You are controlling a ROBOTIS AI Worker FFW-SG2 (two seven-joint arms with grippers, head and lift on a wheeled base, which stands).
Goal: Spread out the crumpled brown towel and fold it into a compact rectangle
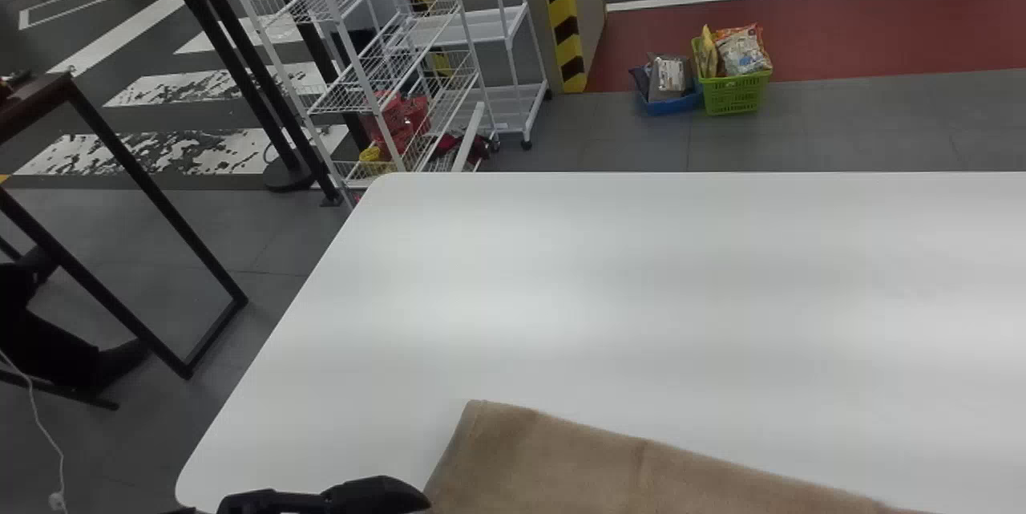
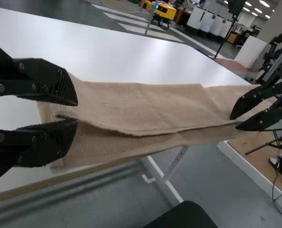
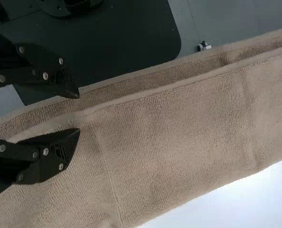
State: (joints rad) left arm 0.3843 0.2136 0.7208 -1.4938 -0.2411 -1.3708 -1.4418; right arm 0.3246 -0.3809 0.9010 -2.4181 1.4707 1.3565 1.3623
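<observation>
Towel [image 2: 145,107] is laid as a long strip along the near side of the table [image 1: 561,281], its long axis run from the robot's left to its right, with the far border slanted closer to the robot toward the right. Its left end is met by the left gripper [image 2: 78,111], whose fingers are parted around the open, layered border; the bulk of the cloth is stretched away from there to the right. The right part is attended by the right gripper [image 3: 79,112], its fingers likewise set apart, with the near border placed between them. Neither arm is clearly favoured, since each is matched to its own part of the strip. For the coming move, both layers would probably need to be caught together on each side, lest the lower one be left behind. The cloth is light brown, finely ribbed and hemmed, crossed by shallow creases; its upper layer is stopped short of the lower, so that a strip is bared on the robot's side, apparently carried partly past the table's edge. Spreading seems done, whereas a compact shape is judged not yet reached.
</observation>
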